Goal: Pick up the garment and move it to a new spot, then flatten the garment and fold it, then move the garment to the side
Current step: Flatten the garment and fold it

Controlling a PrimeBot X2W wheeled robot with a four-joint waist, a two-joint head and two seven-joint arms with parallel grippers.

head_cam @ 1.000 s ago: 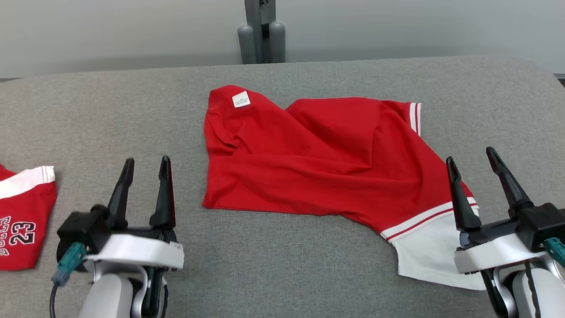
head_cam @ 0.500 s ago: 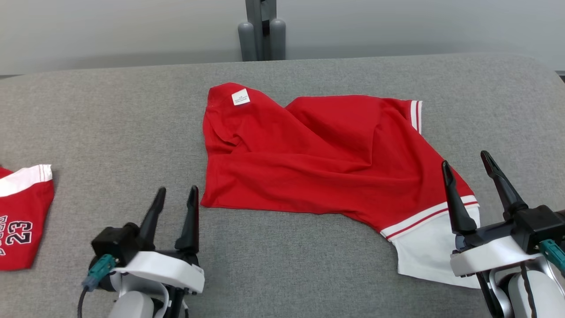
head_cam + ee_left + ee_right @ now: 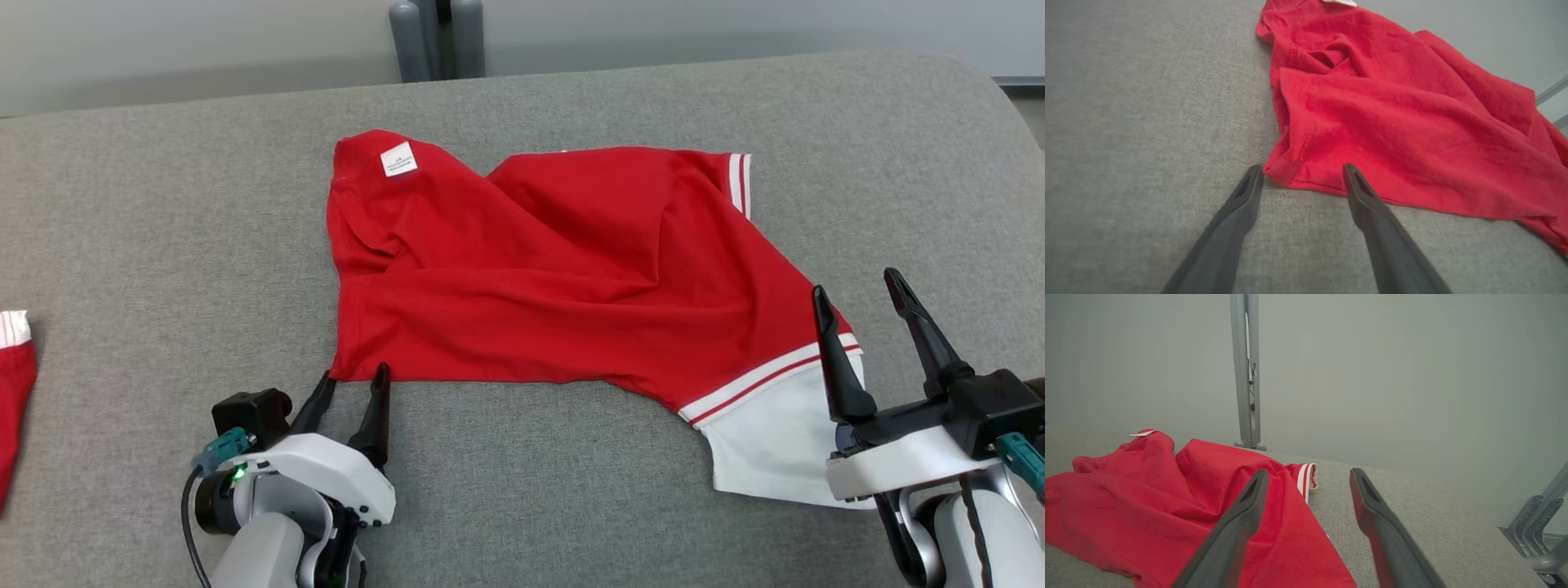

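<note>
The garment (image 3: 563, 269) is a rumpled red shirt with white striped trim, a white panel at its near right end and a small white label near its far left corner; it lies mid-table. My left gripper (image 3: 353, 377) is open, its fingertips straddling the garment's near left corner (image 3: 1280, 169) just above the cloth surface. My right gripper (image 3: 853, 287) is open and raised over the garment's right edge near the striped band, holding nothing. In the right wrist view the garment (image 3: 1147, 498) spreads to the left of the fingers (image 3: 1241, 514).
The grey padded table (image 3: 163, 204) stretches wide to both sides. A second red garment (image 3: 12, 384) with white trim lies at the far left edge. A grey metal post (image 3: 437, 37) stands behind the table; metal legs (image 3: 1541, 522) stand off its right end.
The left gripper has moved right and forward, down to the garment's near left corner. The head camera has shifted, sliding everything leftward in view. The right gripper stays almost still.
</note>
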